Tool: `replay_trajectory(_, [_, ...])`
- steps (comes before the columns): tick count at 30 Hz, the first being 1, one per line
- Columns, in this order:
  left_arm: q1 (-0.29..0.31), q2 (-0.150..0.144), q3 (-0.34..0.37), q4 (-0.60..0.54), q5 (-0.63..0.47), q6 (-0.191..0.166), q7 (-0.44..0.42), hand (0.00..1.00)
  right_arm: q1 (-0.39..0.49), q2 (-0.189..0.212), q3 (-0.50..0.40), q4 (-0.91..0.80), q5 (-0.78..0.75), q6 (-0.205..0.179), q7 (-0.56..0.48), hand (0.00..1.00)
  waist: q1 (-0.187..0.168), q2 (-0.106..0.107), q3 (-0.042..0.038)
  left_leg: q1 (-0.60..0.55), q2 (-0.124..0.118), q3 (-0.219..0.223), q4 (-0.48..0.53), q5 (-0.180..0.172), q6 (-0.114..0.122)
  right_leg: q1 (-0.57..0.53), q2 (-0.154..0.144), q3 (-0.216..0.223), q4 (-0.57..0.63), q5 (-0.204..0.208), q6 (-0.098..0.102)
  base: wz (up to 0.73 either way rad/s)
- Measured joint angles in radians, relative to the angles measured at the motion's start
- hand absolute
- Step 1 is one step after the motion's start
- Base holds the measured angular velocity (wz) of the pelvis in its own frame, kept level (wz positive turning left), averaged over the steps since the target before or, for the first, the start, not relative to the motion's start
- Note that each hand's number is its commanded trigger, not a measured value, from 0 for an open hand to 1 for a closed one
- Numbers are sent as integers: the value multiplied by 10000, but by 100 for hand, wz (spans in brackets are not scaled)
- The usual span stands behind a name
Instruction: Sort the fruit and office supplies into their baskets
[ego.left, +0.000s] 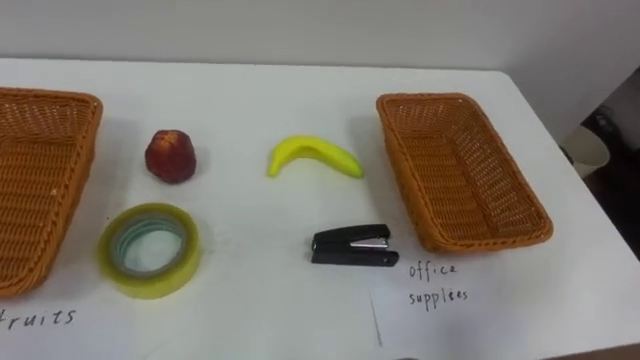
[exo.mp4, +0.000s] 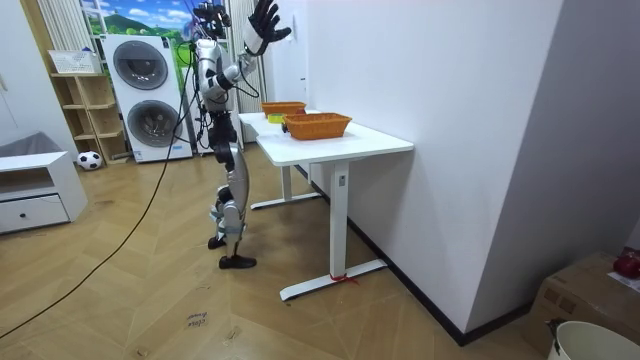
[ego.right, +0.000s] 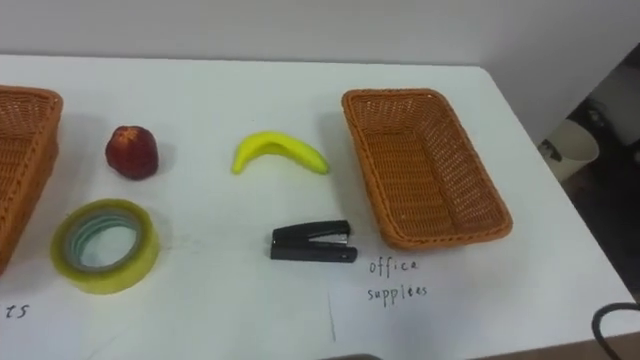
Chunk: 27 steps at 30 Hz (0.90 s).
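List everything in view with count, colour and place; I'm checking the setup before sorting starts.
table: 1, white, by wall
left basket: 1, brown, table's left end
right basket: 1, brown, table's right end
apple: 1, red, beside left basket
banana: 1, yellow, table middle
tape: 1, yellow-green, in front of apple
stapler: 1, black, in front of banana
washers: 2, white, stacked behind robot
ball: 1, black-white, floor by washers
right hand: 1, black, raised overhead, fingers spread

Apple (ego.left: 171, 155), banana (ego.left: 314, 156), tape (ego.left: 150, 249) and stapler (ego.left: 353, 245) lie well apart mid-table (ego.left: 250, 95), with wide bare gaps between. Left basket (ego.left: 40, 180) and right basket (ego.left: 460, 170) hem the sides, tops open. Front strip holds two paper labels.
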Motion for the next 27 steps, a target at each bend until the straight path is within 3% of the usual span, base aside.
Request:
replay_trajectory(7, [-113, -16, -40, 246, 203, -32, -62, 0, -795, -3, 1414, -226, -460, -1, 1321, 0, 154, 181, 12, 156, 7, 9, 32, 2, 1, 154, 4, 7, 19, 13, -21, 0])
replay_trajectory(15, [-149, 18, -40, 319, 859, -11, -483, 0, -1395, -197, 2569, -279, -1493, 90, 2875, 0, 551, 67, -44, -1, 5, -152, 137, 2, 1, 138, -27, -108, 1, 22, -36, 6])
replay_trajectory(18, [-229, 24, -142, 529, 856, 0, -544, 0, -1924, -216, 3103, -248, -1567, 75, 3344, 0, 789, 88, -32, 2, 16, -231, 160, 2, 2, 155, -16, -112, 3, 29, -46, 1])
replay_trajectory(21, [-453, 50, -354, 603, 848, 160, -607, 0, -2228, -242, 3900, -25, -1632, 92, 3930, 0, 839, 71, -41, -12, 22, -344, 170, 2, 2, 196, -22, -198, -12, 32, -49, 10])
replay_trajectory(25, [-720, 66, -432, 675, 848, 273, -622, 0, -2340, -244, 4422, 232, -1629, 515, 4784, 0, 987, 111, -23, -33, 16, -473, 188, 3, 2, 313, -26, -259, -154, 55, -55, 10])
replay_trajectory(27, [-762, 73, -426, 667, 849, 278, -649, 0, -2340, -257, 4425, 256, -1636, 533, 4997, 0, 1029, 141, -8, -100, 17, -571, 232, 3, 2, 307, -30, -276, -158, 55, -55, 10])
